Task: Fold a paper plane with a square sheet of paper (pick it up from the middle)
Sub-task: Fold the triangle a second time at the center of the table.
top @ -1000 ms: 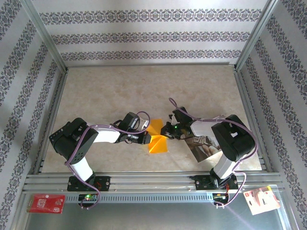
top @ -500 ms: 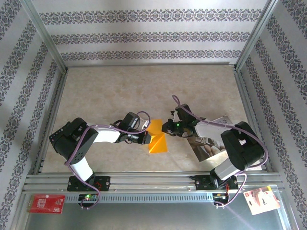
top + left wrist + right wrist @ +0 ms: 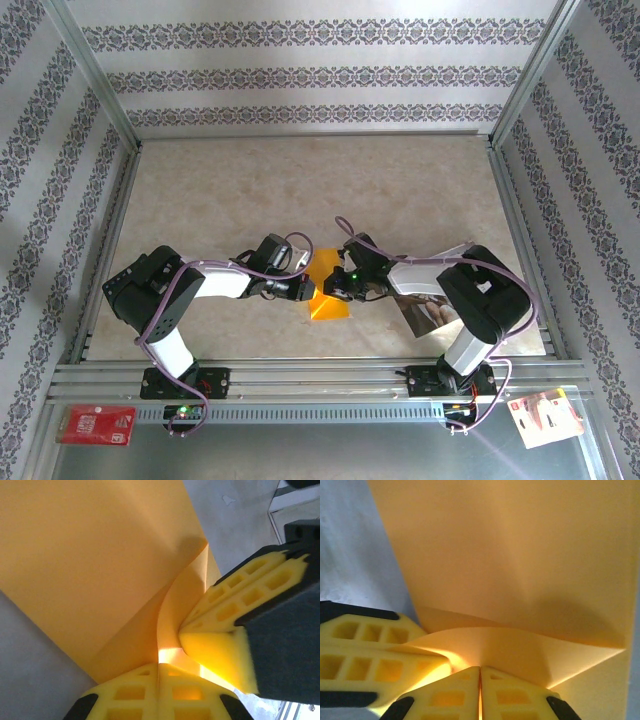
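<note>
My right arm has swung in to the left over the last second. My right claw (image 3: 330, 287), which was already at the orange's right edge, now meets my left claw (image 3: 306, 291), and my left arm has not shifted. Only my left claw is pressed fully closed, pinching a raised fold of the square sheet of paper (image 3: 331, 307).

My claws are yellow, moulded in open rectangular cells, with black backs. The paper is thin, matt and bright orange. Light glows through it where it is nipped, and one sharp crease runs across it beside a softly curved flap.

My wrist cameras show the pinch itself, with the seam of only my left claw shut on the fold and the other claw's tip just beside it. The view from above shows the layout instead: the sheet lies on the mottled beige worktop (image 3: 300, 190), near its front edge and between my arms. A glossy photo sheet (image 3: 432, 314) lies to the right under my right arm, and a small red card (image 3: 95, 424) sits on the front rail.
</note>
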Available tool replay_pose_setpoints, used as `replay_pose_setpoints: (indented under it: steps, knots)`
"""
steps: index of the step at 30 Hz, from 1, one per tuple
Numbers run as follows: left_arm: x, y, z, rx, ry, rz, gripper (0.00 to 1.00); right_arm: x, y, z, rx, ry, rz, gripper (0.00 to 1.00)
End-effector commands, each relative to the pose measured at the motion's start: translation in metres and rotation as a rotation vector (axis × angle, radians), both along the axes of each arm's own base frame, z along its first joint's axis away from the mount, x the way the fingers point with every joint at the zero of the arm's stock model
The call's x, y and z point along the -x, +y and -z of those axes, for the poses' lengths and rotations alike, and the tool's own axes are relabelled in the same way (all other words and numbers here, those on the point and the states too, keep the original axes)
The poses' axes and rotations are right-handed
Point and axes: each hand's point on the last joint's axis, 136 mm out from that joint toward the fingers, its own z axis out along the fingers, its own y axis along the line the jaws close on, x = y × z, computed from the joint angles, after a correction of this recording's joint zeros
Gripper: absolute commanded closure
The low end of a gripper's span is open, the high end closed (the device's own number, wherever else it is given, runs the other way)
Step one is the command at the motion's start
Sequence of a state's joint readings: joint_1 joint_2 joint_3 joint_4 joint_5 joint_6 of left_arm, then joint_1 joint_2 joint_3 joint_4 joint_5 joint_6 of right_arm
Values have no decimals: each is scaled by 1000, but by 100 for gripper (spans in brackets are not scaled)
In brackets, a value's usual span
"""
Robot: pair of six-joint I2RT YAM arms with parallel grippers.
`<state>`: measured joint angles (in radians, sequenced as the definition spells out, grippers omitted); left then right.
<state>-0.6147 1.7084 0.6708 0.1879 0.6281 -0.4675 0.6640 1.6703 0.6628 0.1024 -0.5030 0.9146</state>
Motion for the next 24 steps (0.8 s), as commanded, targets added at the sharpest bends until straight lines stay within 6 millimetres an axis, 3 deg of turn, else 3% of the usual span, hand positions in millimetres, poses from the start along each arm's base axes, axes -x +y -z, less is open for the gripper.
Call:
replay_pose_setpoints:
  steps: [1,4,9,12,18,24]
  knots:
    - [11,28,38,-158,58,-25,100,11,-11,20,54,36,14,90]
    - [12,28,39,-159,59,-24,100,12,-13,16,43,41,15,90]
    - [12,29,39,-161,62,-25,100,-4,-6,-14,-20,-18,26,90]
    - [13,29,39,-160,61,-26,100,-12,-7,-21,-33,-36,36,90]
    - [12,29,39,-159,59,-26,100,-24,-6,-19,-34,-39,36,90]
    - [12,28,38,-158,60,-24,100,-28,-12,-4,-2,-23,33,90]
